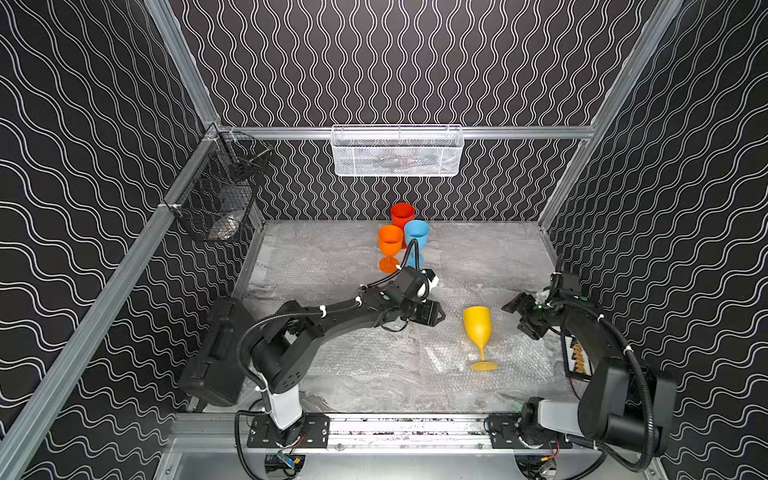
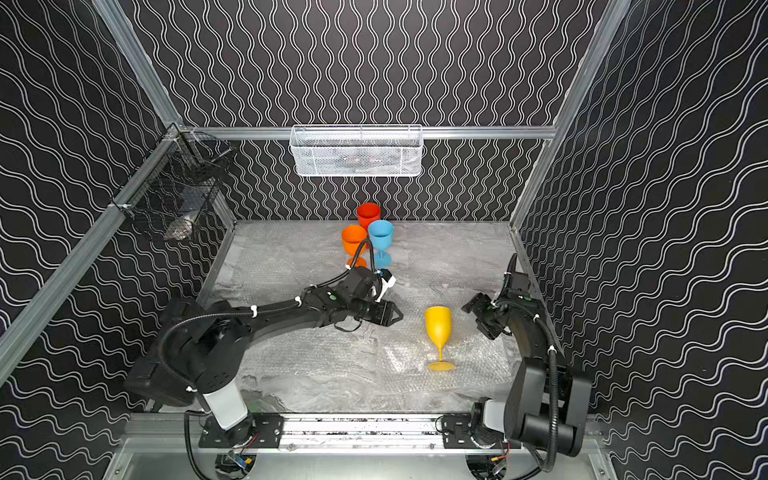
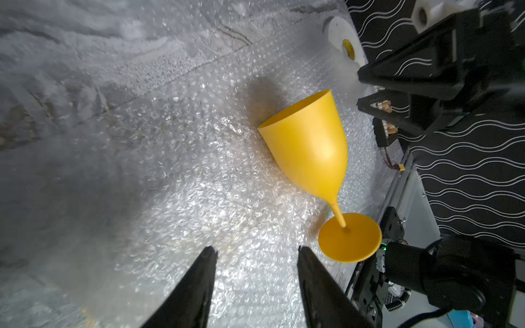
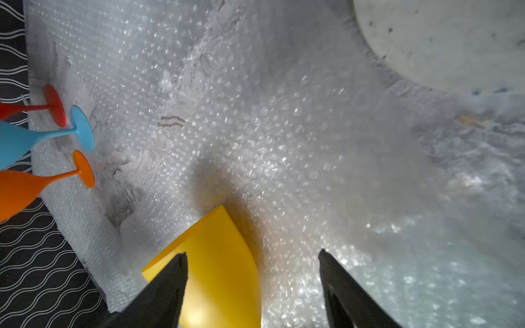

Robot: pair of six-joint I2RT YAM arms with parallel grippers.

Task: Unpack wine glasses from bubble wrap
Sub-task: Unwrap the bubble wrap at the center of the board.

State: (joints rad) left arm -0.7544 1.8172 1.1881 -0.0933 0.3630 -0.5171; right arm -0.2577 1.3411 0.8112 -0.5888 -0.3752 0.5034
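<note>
Seeing yellow wine glass (image 1: 478, 328) upright on flat bubble wrap (image 1: 449, 353), right side of counter (image 1: 353, 386), between left fingers (image 3: 196, 289) and right fingers (image 4: 164, 295), touching neither. Seeing both pairs released, grasping nothing. Farther back: red glass (image 1: 402, 215), orange glass (image 1: 390, 240), blue glass (image 1: 416, 235), upright, clustered.

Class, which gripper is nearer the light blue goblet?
Left. The left gripper sits in front of the light blue goblet; the right gripper is farther off, beside the yellow goblet.
</note>
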